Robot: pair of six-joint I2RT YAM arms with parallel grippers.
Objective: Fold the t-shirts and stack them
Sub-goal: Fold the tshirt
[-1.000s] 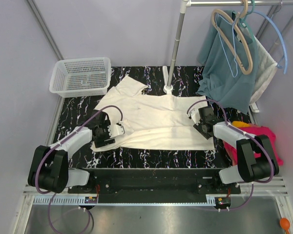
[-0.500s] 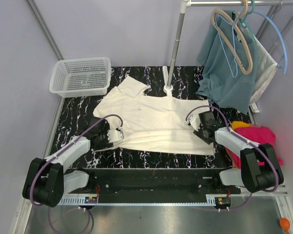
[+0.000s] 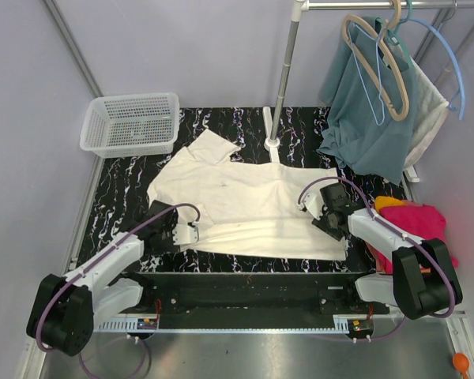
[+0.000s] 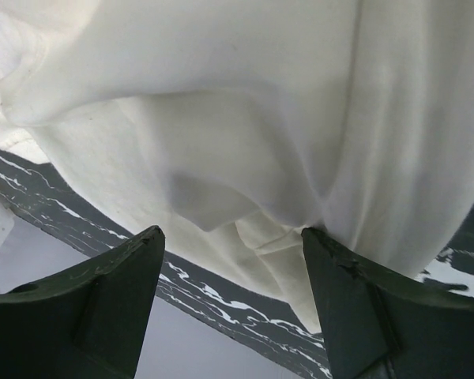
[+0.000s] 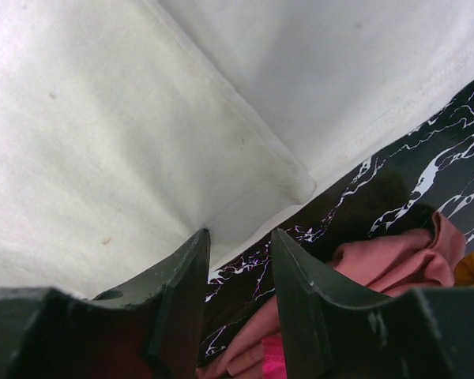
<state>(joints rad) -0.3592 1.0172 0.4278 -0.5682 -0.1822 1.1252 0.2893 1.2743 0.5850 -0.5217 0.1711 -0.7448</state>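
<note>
The cream t-shirt (image 3: 253, 205) lies spread just beside the basket (image 3: 126, 144). The left gripper (image 4: 233, 233) gapes wide at its bunched corner. The right gripper (image 5: 238, 230) is only partly open, though I cannot tell if it nips the hem. Uneven pulling might skew the fold.

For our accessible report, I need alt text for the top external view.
A cream t-shirt lies spread on a black marbled table, with the left hand at its near-left edge and the right hand at its right edge. A white basket sits far left.
</note>
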